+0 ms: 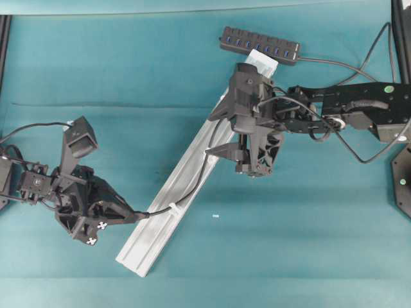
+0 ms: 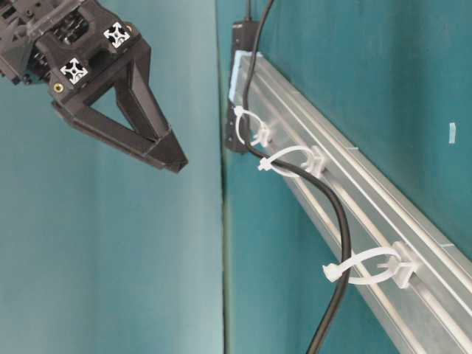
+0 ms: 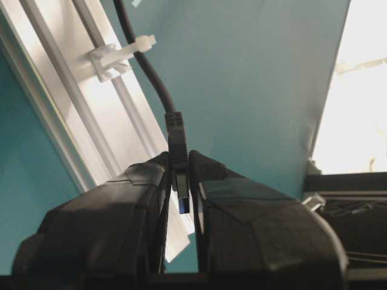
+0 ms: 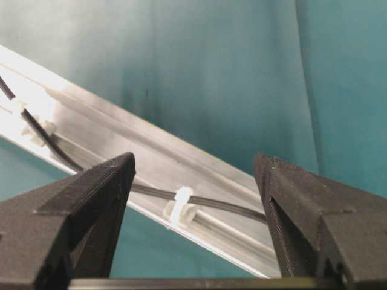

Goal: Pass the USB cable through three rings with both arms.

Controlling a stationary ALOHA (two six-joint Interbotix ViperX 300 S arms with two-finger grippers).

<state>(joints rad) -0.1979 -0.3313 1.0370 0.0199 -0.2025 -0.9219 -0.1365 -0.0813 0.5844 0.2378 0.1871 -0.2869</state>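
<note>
The USB cable (image 1: 196, 183) is threaded through three rings (image 2: 284, 164) spaced along the rail (image 1: 154, 240), its plug (image 3: 179, 158) clamped in the left gripper (image 1: 137, 216) just beside the rail's near end.

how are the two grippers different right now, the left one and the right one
The left gripper is shut on the USB cable, pinching its plug; the right gripper is open and holds nothing. The left gripper sits off the lower end of the rail, past the last ring; the right gripper hovers over the rail's upper half, above a ring with the cable already through it. Both are black with pointed fingers.
</note>
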